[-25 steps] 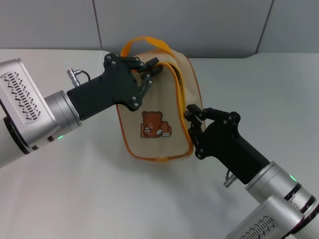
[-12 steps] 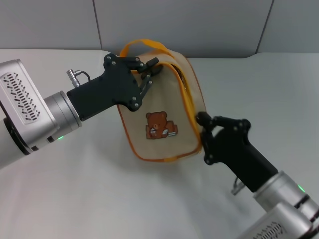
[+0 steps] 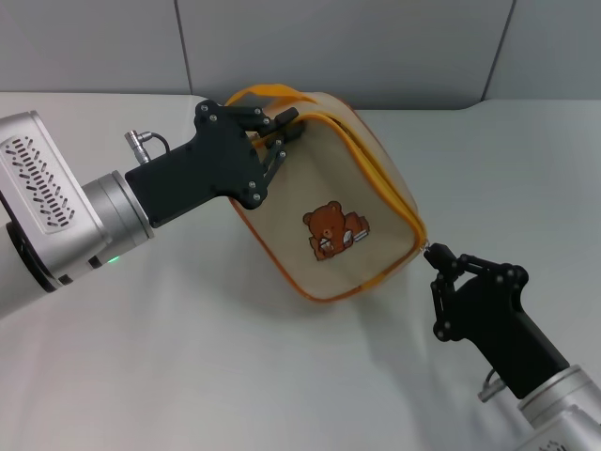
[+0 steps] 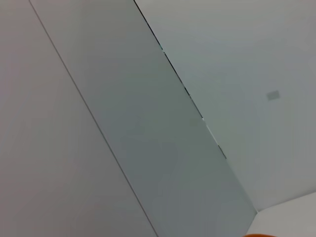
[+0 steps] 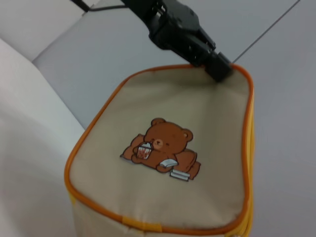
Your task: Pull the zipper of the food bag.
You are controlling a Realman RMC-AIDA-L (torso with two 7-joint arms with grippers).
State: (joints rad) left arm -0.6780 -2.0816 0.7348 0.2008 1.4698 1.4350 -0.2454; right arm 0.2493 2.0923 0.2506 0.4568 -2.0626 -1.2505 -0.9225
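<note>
The left gripper (image 3: 282, 127) fingers clamp the bag (image 3: 347, 202) far corner while the right gripper (image 3: 434, 256) fingers pinch the zipper (image 3: 376, 160) pull at its near-right end, so the pull looks nearly complete.

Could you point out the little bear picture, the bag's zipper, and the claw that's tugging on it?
bear patch (image 3: 336, 232), head view, on the bear's body.
zipper (image 3: 380, 176), head view, on the yellow-orange tape along the bag's upper edge.
right gripper (image 3: 434, 254), head view, at its fingertips by the bag's corner.

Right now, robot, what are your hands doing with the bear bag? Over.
Left gripper shut on food bag's top corner, holding it up. Right gripper at the zipper's lower end, fingers pinched at the pull. Nothing in the way.
</note>
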